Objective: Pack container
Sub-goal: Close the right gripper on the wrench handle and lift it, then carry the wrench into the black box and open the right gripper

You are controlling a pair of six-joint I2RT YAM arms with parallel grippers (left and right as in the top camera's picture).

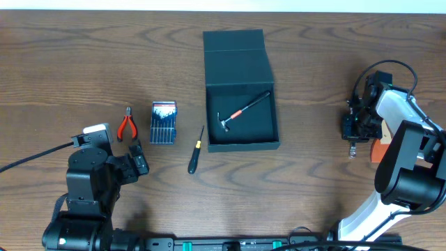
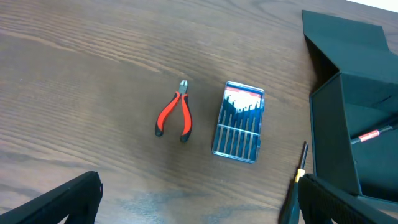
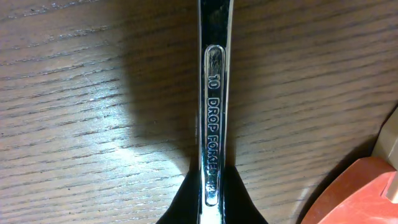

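Container (image 1: 259,124) sat open mid-tabletop (image 1: 83,63), lid flap back, hammer (image 1: 240,111) inside. Right hand (image 1: 352,139) clenched on chrome wrench (image 3: 214,93) (stamped "drop forged"), well right of the container. Left hand (image 1: 139,159) spread wide, holding nothing, near pliers (image 1: 126,125) and bit case (image 1: 164,123).

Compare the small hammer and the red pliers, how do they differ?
The hammer lies inside the open container; the pliers lie on the table outside it. The hammer is longer, one straight handle lying diagonally; the pliers have two curved red handles. Both show red-orange on their handles.
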